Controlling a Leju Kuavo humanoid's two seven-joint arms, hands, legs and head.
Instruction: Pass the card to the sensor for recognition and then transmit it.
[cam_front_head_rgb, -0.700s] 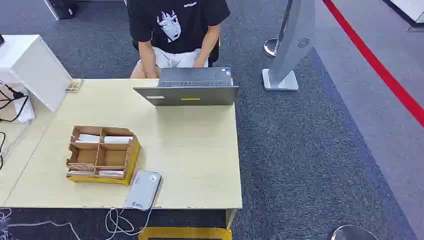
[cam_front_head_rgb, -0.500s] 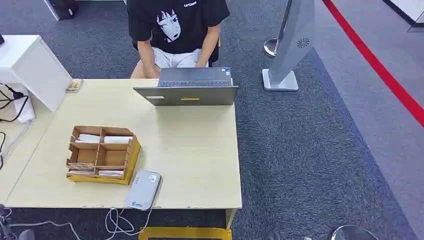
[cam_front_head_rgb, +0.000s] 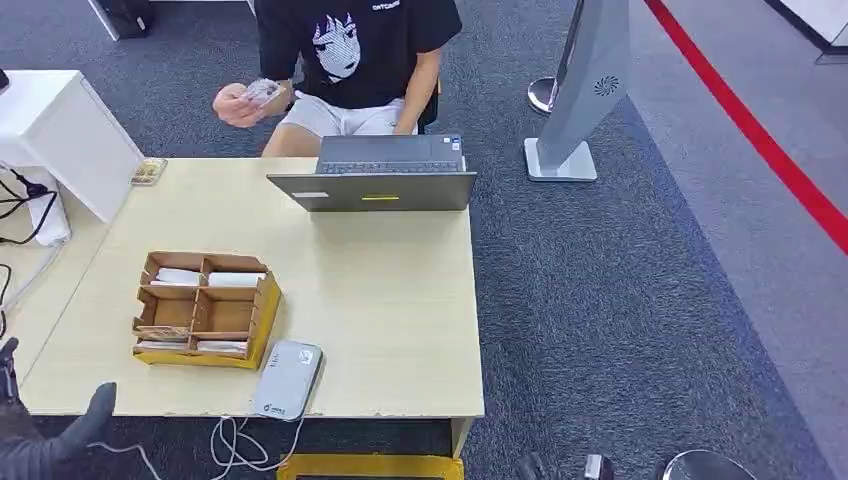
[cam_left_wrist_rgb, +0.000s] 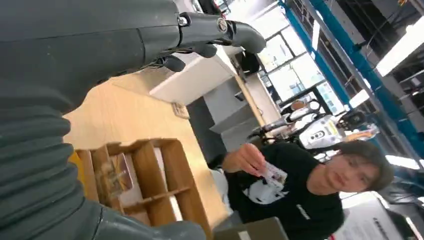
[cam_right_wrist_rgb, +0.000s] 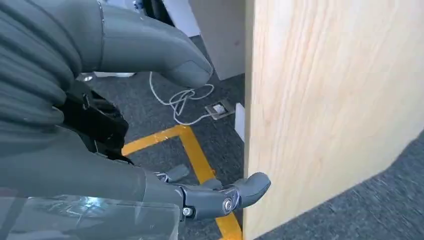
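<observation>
Beyond the far edge of the table (cam_front_head_rgb: 400, 300), a seated person's hand (cam_front_head_rgb: 238, 103) holds up a small card (cam_front_head_rgb: 263, 91), well apart from both of the robot's hands; the left wrist view shows the same card (cam_left_wrist_rgb: 272, 175) pinched in front of a black shirt. More cards lie in the compartments of the cardboard organizer (cam_front_head_rgb: 205, 308) on the near left of the table, and the grey sensor (cam_front_head_rgb: 286, 378) sits just right of it at the near edge. A laptop (cam_front_head_rgb: 380, 175) stands open at the far side. The left hand (cam_front_head_rgb: 55, 440) rises at the near left corner, below the table edge, fingers spread and holding nothing. The right hand (cam_right_wrist_rgb: 150, 125) hangs beside the table's near right edge, thumb and fingers apart, also empty. As I judge it, the task has barely begun: no card is in a robot hand, nothing lies on the sensor, and taking the card, scanning it and handing it on all remain.
</observation>
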